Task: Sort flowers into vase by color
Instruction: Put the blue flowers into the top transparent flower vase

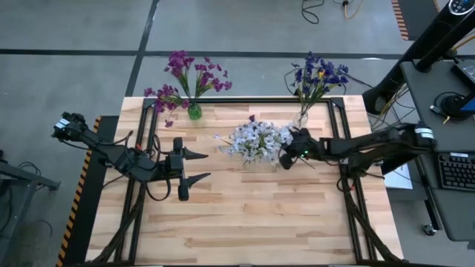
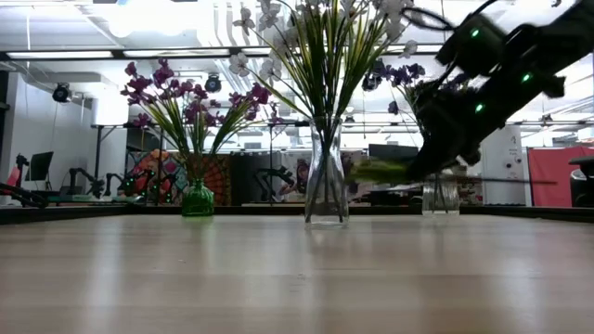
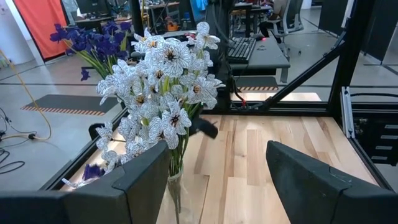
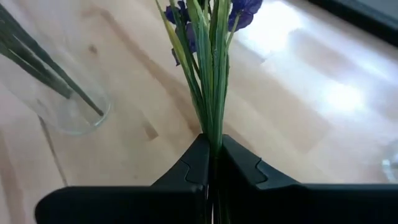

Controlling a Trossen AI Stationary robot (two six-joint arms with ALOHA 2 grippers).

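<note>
Your right gripper (image 4: 213,163) is clenched on a blue-violet spray (image 4: 208,68) at about three o'clock, beside the white bouquet (image 1: 256,141) — next, carry it up to the blue vase (image 1: 301,119) at one o'clock. Left gripper (image 1: 194,167) waits, released, at nine.

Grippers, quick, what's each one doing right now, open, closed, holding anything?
Left gripper: open, holding nothing.
Right gripper: shut on a blue flower's stems.
</note>
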